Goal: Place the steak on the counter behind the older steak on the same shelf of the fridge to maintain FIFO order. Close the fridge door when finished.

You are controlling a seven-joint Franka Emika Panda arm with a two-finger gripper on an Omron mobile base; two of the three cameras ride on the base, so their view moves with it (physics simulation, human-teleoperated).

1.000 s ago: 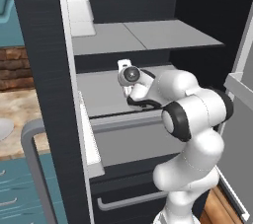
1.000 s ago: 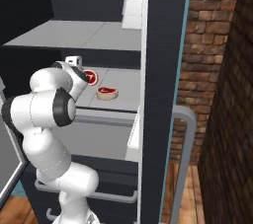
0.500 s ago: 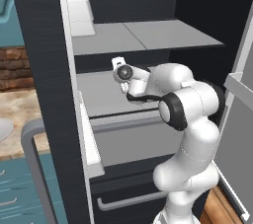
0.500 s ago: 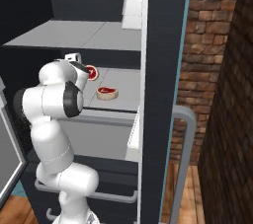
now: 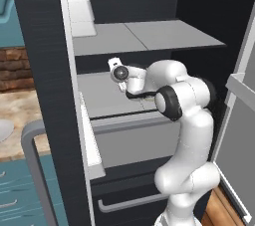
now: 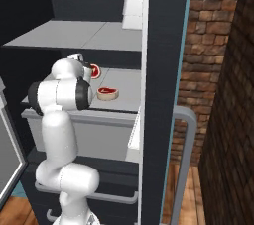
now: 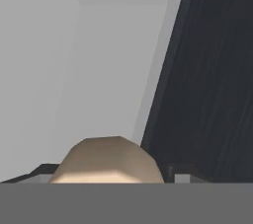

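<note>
A: What are the jaws doing?

B: In the hand view the steak point(image 7: 106, 161) sits at six o'clock between the two dark tips, its tan fatty rim filling the gap, so I read the gripper point(image 7: 106, 176) as clamped on it. The light-grey shelf point(image 7: 74, 70) runs away ahead, with the dark inner wall of the fridge point(image 7: 217, 80) at three o'clock.

A: And from the base?

B: In the right base view the carried steak point(image 6: 95, 71) shows red just past the wrist, at about eleven o'clock from the older steak point(image 6: 108, 92), which lies flat on the shelf point(image 6: 124, 83) nearer the front edge. The two look apart, though I can't tell whether the carried one already touches the panel.

A: So which step?

B: Placing, I'd judge: the steak is deep in the fridge point(image 6: 166, 45), behind the older one, not yet let go.

A: Next?

B: Settle it onto the shelf towards the back, spread the jaws, then draw the arm out without nudging the older steak. The door still stands open, with the worktop point(image 5: 22, 120) at nine o'clock in the left base view.
</note>
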